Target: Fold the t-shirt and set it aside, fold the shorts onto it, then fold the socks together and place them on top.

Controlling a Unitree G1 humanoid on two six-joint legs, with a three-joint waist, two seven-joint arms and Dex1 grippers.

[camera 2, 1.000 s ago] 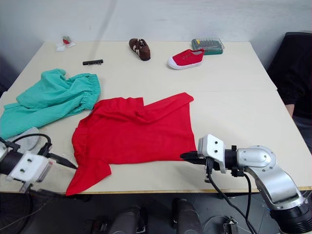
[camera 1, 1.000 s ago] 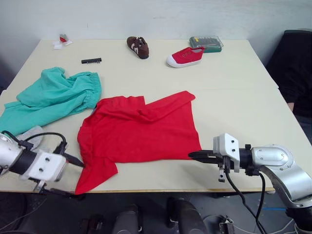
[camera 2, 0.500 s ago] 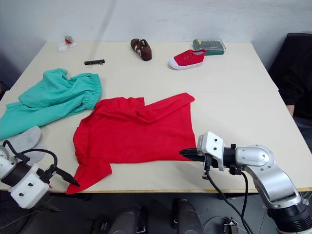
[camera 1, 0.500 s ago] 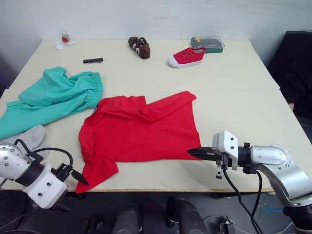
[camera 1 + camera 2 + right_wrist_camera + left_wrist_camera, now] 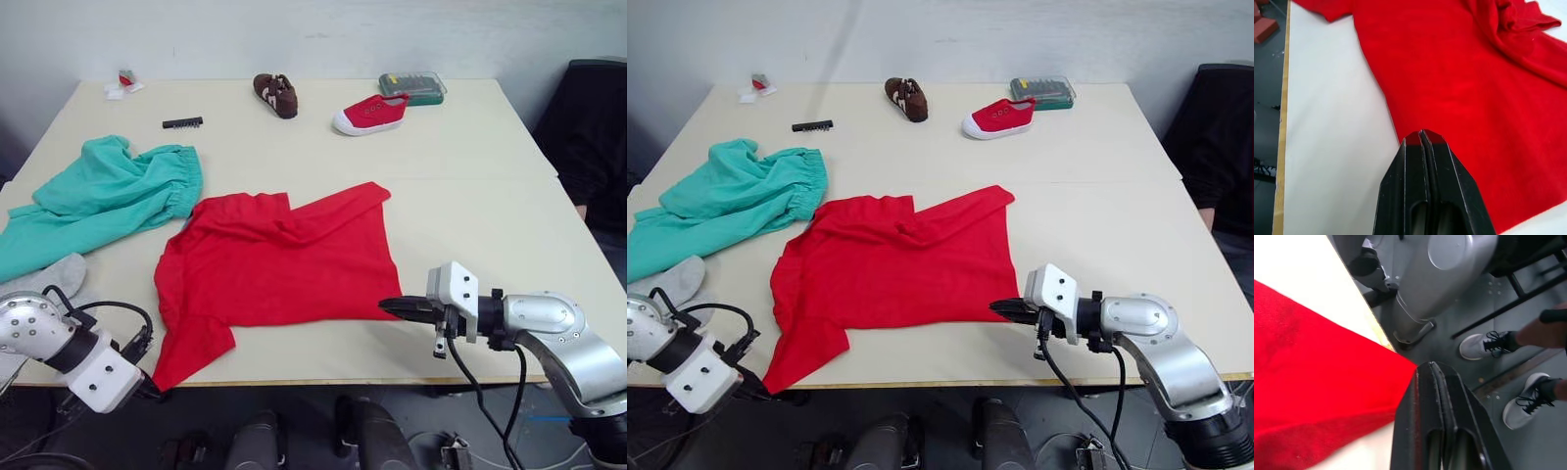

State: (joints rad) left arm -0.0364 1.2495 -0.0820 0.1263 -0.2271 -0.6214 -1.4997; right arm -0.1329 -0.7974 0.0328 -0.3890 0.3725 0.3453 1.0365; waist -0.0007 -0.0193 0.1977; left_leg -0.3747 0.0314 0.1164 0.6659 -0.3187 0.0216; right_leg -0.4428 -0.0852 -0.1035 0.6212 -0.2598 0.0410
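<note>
Red t-shirt (image 5: 279, 259) is lying spread across the near half of the cream table (image 5: 470, 186), rumpled around the collar, with its near left corner reaching the table's front edge. The right gripper (image 5: 384, 306) is hovering low above the tabletop at the shirt's near right corner; its wrist view is showing the two black fingers (image 5: 1422, 161) pressed together with the tips over the red hem, though whether any cloth is pinched between them cannot be told. The left gripper (image 5: 769, 390) is sitting at the front edge by the shirt's near left corner, and its wrist view is showing its fingers (image 5: 1432, 391) closed flat against each other, tips right at the cloth's pointed corner; a hold on the fabric is not clear there either.

Teal shorts (image 5: 103, 201) are lying bunched to the left of the t-shirt, the gathered waistband just beside the shirt's shoulder. Two grey socks are resting near the left front of the table, touching the lower leg of the shorts.

Along the far side are sitting a brown shoe (image 5: 275, 94), a red canvas shoe (image 5: 368, 114), a clear tool case (image 5: 412, 86), a black bit holder (image 5: 183, 122) and a small red-and-white item (image 5: 123, 82).

A person's two grey sneakers (image 5: 1484, 343) are standing on the floor beyond the table edge in the left wrist view.
</note>
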